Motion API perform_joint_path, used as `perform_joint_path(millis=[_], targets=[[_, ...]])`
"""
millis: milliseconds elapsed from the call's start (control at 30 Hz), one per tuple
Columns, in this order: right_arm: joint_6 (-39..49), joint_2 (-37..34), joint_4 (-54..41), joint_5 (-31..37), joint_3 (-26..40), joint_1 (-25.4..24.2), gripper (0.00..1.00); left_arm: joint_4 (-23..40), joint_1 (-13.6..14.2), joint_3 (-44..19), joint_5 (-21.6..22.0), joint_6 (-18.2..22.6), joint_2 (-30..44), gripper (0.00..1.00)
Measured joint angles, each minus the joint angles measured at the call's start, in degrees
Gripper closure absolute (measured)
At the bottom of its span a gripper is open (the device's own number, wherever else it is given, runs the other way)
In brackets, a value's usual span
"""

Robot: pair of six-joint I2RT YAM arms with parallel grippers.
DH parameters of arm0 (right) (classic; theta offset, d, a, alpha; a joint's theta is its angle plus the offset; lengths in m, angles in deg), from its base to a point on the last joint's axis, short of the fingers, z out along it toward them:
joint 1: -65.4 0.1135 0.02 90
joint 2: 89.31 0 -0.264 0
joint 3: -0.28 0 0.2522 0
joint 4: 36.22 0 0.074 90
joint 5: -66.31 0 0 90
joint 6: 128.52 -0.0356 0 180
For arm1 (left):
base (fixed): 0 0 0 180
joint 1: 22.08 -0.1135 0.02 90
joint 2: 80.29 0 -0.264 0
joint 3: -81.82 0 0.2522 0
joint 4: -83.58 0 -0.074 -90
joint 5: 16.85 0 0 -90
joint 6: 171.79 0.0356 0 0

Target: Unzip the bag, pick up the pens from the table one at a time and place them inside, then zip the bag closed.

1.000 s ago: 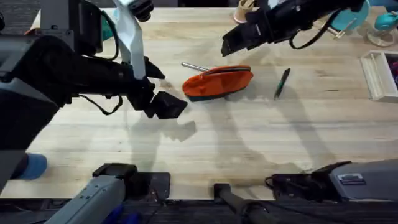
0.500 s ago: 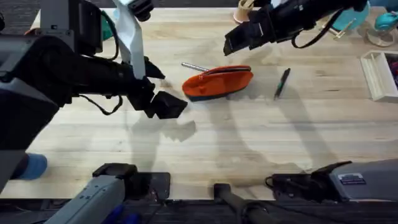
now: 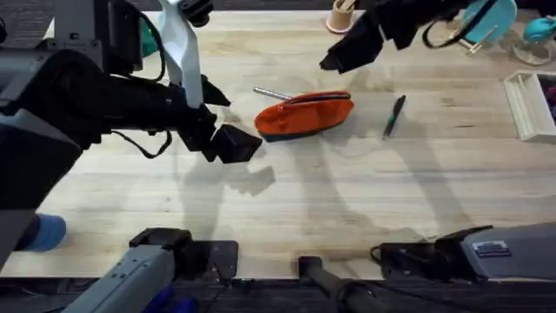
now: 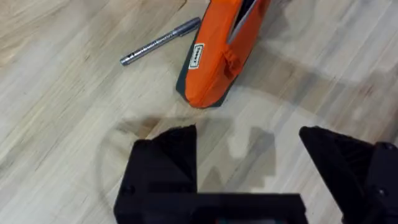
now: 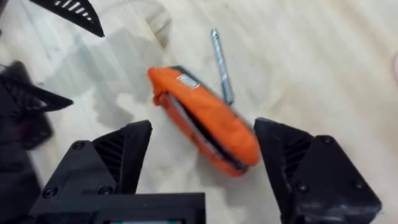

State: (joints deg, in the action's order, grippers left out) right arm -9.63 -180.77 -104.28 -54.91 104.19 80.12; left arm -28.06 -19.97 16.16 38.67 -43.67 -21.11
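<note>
Both grippers gape empty: the left gripper (image 4: 249, 155) just short of the orange pouch (image 4: 221, 56) and silver pen (image 4: 158, 42), the right gripper (image 5: 202, 162) above them.

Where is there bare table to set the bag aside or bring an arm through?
The table is bare in front of the bag, toward the arm bases, and between the dark pen and the white tray. It is crowded around the left gripper and the silver pen.
</note>
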Motion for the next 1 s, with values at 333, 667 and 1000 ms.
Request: perform_joint_path(millis=[333,667,1000], targets=[[17.5,0.0,1.3,0.3,4.1,0.0,0.006,0.0,0.0,0.0,0.0,0.0,0.0,0.006],[22.9,0.0,-1.6,0.3,4.2,1.1,0.046,0.0,0.0,0.0,0.0,0.0,0.0,0.006],[28.2,0.0,-3.1,0.3,4.2,1.9,0.627,0.0,0.0,0.0,0.0,0.0,0.0,0.006]])
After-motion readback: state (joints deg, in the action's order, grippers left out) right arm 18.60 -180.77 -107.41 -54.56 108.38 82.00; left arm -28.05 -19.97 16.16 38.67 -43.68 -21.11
